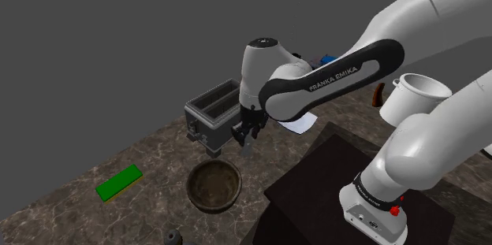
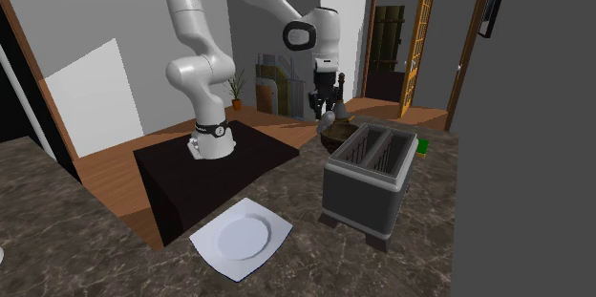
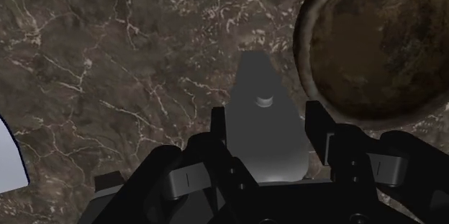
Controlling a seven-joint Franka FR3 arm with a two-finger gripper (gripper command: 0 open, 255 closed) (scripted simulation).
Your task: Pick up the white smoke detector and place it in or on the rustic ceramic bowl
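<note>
My black gripper (image 1: 245, 135) hangs above the dark marbled counter, shut on the smoke detector (image 1: 247, 148), which is drawn grey. In the wrist view the detector (image 3: 264, 125) is a grey, flat-looking piece with a small knob, clasped between the two fingers (image 3: 218, 132) and sticking out beyond them. The brown, rough-looking bowl (image 1: 214, 185) stands empty on the counter, just beside and below the gripper, toward the shoulder view's lower left. Its rim (image 3: 305, 57) is close beside the detector's tip. In the second exterior view the gripper (image 2: 325, 114) hovers by the bowl (image 2: 336, 137).
A grey two-slot toaster (image 1: 211, 112) stands right behind the gripper. A green block (image 1: 119, 182) lies at the shoulder view's left. A white square plate (image 2: 241, 238) lies near the dark stand (image 1: 315, 180). A white pot (image 1: 414, 98) stands at the back right.
</note>
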